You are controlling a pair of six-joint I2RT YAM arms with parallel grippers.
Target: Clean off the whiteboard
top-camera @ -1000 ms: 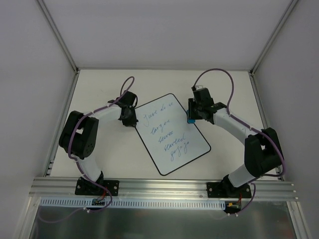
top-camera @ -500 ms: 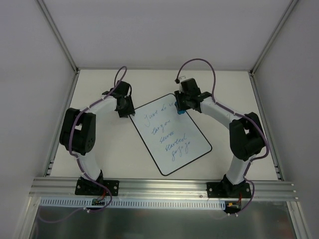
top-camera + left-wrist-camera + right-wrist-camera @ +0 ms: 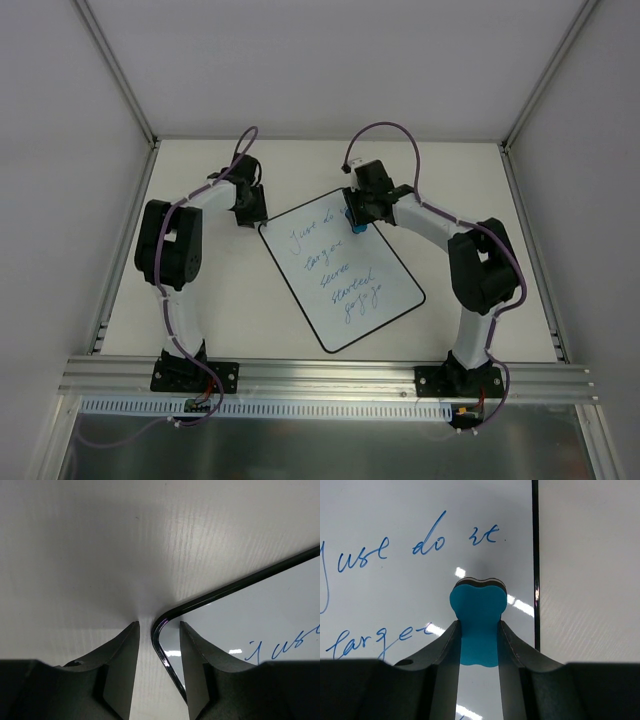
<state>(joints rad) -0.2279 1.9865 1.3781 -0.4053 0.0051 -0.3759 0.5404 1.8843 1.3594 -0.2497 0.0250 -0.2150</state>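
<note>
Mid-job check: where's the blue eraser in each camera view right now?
Top external: blue eraser near the whiteboard's far corner, in the right end effector.
Left wrist: not in it.
Right wrist: centre, clamped between the fingers above the whiteboard.
Shared landmark: the handwritten "Just", visible in all three.

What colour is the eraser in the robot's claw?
Bright blue eraser, seen best from the right wrist camera.
</note>
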